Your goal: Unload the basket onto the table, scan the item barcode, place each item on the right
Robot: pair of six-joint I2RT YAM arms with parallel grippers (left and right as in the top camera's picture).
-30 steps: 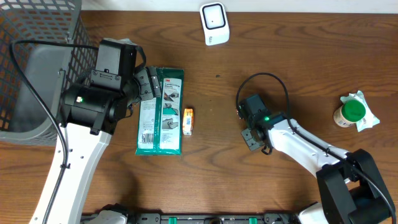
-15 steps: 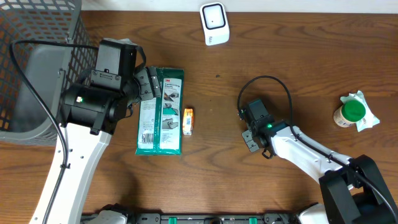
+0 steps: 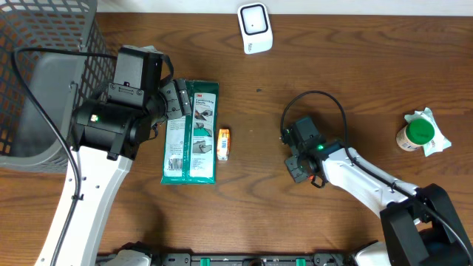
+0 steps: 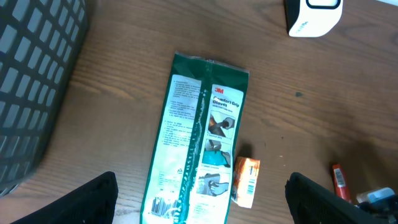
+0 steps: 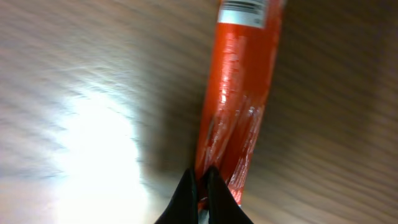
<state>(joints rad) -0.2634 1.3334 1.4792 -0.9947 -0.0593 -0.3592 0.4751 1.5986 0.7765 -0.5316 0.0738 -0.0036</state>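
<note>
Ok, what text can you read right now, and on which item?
"3M": on the green package.
"Comfort Grip": same package, below the logo.
Fine print on that package: too small to read.
Print on the small orange box: too small.
Barcode label on the red tube: blurred.

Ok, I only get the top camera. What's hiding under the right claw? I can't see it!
Observer: The right wrist camera shows a red-orange packet lying on the table, with the right gripper shut on its near end.
Operator: Does it have the stripy code?
Observer: Yes, at its far end there is a white label with black bars, though it is blurred.
Operator: What does the green bag say?
Observer: The left wrist camera reads Comfort Grip on the green pack, which lies below the open left gripper.
</note>
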